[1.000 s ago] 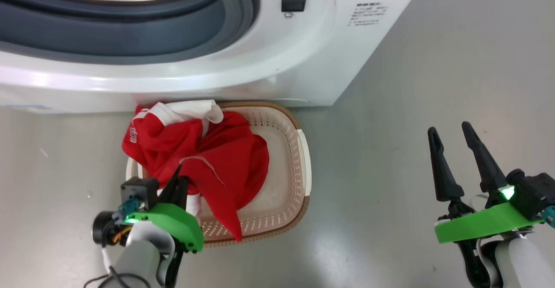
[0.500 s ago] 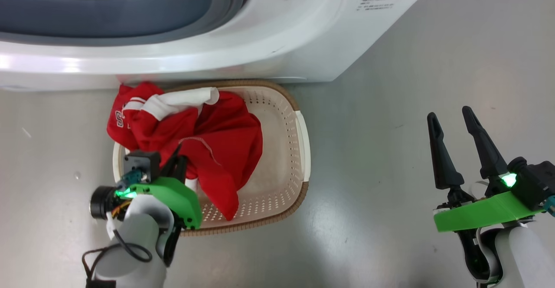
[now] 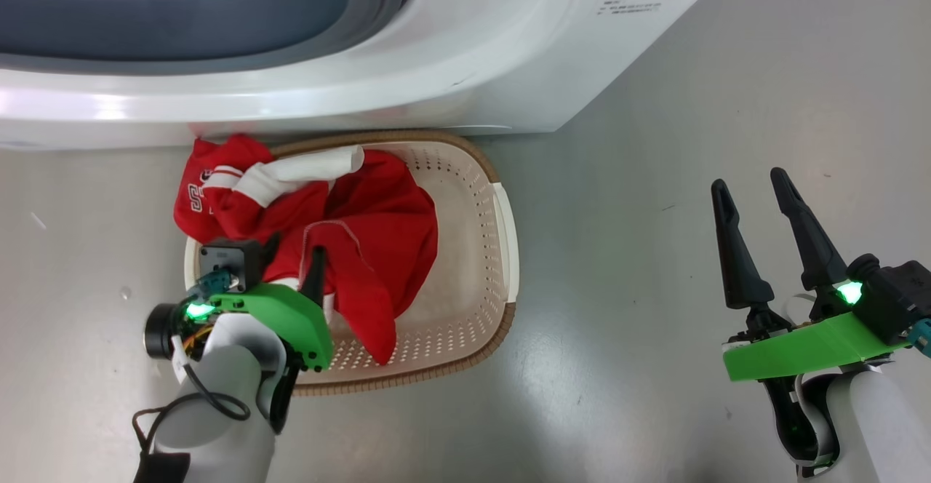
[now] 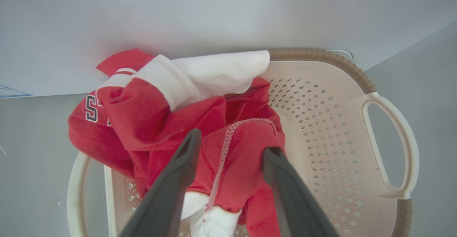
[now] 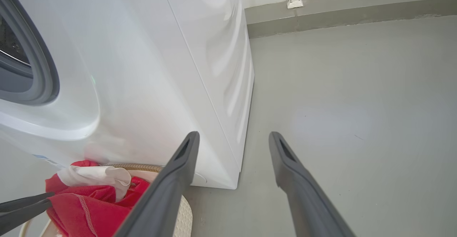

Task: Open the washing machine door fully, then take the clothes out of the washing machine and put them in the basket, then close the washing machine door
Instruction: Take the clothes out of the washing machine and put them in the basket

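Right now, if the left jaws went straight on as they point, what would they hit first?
Probably the red clothes heaped in the basket; the left jaws stand open right above them.

One white washing machine [image 3: 509, 68] spans the top of the head view. One cream perforated basket [image 3: 465, 199] sits at centre left, with two white handles [image 4: 392, 140]. It holds one heap of red-and-white clothes [image 3: 378, 228]; how many garments cannot be told. There are two grippers, the left gripper [image 3: 293, 254] at lower left and the right gripper [image 3: 748, 180] at lower right, each with two dark fingers [image 3: 737, 250].
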Controlling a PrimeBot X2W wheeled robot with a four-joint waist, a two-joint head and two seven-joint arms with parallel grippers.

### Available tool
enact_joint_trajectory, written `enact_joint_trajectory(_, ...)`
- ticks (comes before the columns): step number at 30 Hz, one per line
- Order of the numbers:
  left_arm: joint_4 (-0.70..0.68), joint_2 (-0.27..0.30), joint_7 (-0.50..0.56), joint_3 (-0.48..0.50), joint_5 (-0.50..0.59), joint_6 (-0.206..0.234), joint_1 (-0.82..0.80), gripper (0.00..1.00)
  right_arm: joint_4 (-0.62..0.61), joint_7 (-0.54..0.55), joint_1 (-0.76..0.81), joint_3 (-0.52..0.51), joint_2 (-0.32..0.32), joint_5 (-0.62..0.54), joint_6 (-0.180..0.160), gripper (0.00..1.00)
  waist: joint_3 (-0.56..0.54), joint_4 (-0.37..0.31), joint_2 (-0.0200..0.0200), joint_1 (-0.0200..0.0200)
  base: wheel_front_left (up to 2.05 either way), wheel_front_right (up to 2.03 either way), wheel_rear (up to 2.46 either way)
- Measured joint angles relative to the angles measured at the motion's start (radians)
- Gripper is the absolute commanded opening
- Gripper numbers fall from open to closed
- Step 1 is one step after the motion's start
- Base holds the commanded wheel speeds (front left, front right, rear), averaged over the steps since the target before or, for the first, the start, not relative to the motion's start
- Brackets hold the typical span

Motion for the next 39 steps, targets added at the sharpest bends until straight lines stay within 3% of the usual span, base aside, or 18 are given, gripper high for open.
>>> enact_joint_trajectory(18,-0.083,0.000,0.000,0.040,-0.013,-0.001,0.093,1.00,0.031,0.000,0.019,0.014,-0.008,0.000,0.000,1.00,-0.110,0.013,0.0000,0.0000,0.00,0.00,0.00)
enact_joint_trajectory(39,-0.449,0.002,0.000,0.186,0.114,-0.029,0.385,1.00,0.075,0.000,0.160,0.024,-0.018,0.016,0.000,1.00,-0.383,0.020,0.0000,0.0000,0.00,0.00,0.00)
